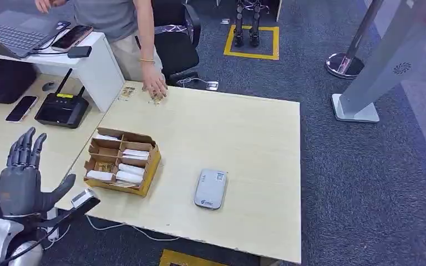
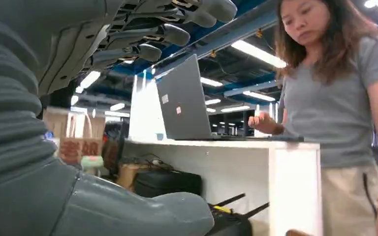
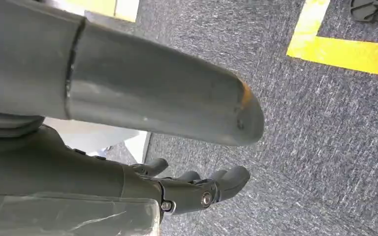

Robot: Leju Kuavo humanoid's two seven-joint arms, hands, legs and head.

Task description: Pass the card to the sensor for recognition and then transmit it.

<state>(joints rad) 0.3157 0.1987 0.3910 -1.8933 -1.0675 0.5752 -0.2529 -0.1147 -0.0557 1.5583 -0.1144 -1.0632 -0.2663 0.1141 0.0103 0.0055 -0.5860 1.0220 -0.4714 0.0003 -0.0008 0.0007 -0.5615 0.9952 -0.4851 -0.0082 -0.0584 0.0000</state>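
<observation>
Nothing is picked up yet: your left hand hovers empty, fingers spread, off the desk's left edge; right hand hangs empty, fingers loosely apart. Next, reach for a card in the box.

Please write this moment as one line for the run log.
left hand: raised, holds nothing | right hand: hanging over carpet | card box: untouched | sensor: on table | person's hand: on table

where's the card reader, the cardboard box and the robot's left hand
card reader (image 1: 210,189): head view, middle of its grey top
cardboard box (image 1: 151,164): head view, its right wall
left hand (image 1: 21,177): head view, back of the palm
</observation>
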